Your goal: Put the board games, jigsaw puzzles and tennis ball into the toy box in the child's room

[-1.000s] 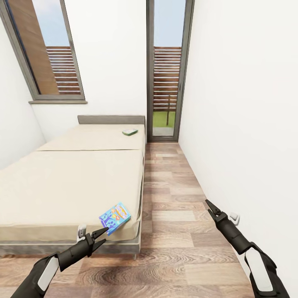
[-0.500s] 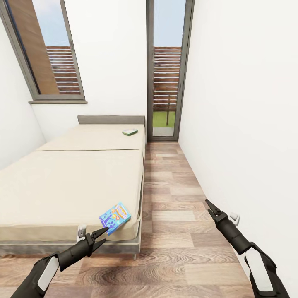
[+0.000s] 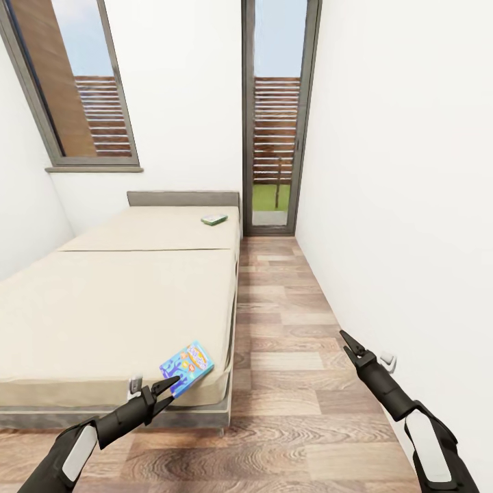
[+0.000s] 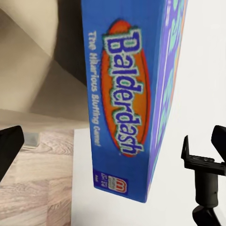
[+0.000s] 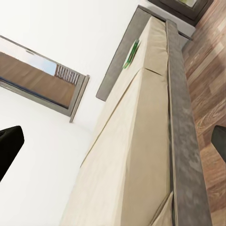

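My left tool (image 3: 166, 387), jaws spread wide, hovers at the Balderdash box (image 3: 187, 368) on the bed (image 3: 116, 308) corner. It looks like stiff, light, slick card (I'd pinch its overhanging long edge).

My left fingers (image 3: 166, 387) overlap near corner of blue game carton (image 3: 187, 365), so contact can't be judged from head view. Left wrist view: carton's top cut by frame edge, small print under the "Balderdash" title blurred. Far carton (image 3: 214, 219) near headboard too small to read; just green and white. Bed (image 3: 103, 308) cut off at left frame edge. Right wrist view: my right fingers (image 5: 9, 146) only dark slivers at frame edges, all but the tips cut off.
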Motion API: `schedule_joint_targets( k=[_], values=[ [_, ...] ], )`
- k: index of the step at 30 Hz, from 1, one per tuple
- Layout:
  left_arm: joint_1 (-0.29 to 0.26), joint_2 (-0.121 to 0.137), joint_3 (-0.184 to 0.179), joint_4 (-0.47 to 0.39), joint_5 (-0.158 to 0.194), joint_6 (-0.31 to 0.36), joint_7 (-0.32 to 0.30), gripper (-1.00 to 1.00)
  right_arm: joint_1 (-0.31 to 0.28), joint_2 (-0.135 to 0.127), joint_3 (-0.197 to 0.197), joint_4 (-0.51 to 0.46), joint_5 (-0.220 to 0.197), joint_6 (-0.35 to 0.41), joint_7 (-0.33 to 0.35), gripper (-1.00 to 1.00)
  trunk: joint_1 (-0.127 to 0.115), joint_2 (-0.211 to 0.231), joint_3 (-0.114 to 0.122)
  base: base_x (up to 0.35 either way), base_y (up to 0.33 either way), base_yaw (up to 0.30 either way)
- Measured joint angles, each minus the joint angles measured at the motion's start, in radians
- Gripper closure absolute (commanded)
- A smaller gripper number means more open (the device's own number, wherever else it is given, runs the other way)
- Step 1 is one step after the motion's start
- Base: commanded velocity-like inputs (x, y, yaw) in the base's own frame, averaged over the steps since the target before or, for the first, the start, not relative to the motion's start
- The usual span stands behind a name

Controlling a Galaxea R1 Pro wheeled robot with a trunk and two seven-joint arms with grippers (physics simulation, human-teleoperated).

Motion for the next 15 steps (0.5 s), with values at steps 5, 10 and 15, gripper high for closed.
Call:
schedule_joint_targets(
  k=[5,10,15],
  values=[
    [0.000,0.000,0.000,0.000,0.000,0.000,0.000,-1.00,0.000,0.001,0.000,0.002,0.000,0.000,0.000,-1.00,0.000,0.000,0.000,0.007,-0.002,0.000],
    [0.000,0.000,0.000,0.000,0.001,-0.001,0.002,-1.00,0.000,0.001,0.000,0.011,0.000,0.000,0.000,-1.00,0.000,0.000,0.000,0.002,0.000,0.000],
    [0.000,0.000,0.000,0.000,0.000,0.000,0.002,-1.00,0.000,0.000,0.000,0.013,0.000,0.000,0.000,-1.00,0.000,0.000,0.000,0.000,0.000,0.000]
  ],
)
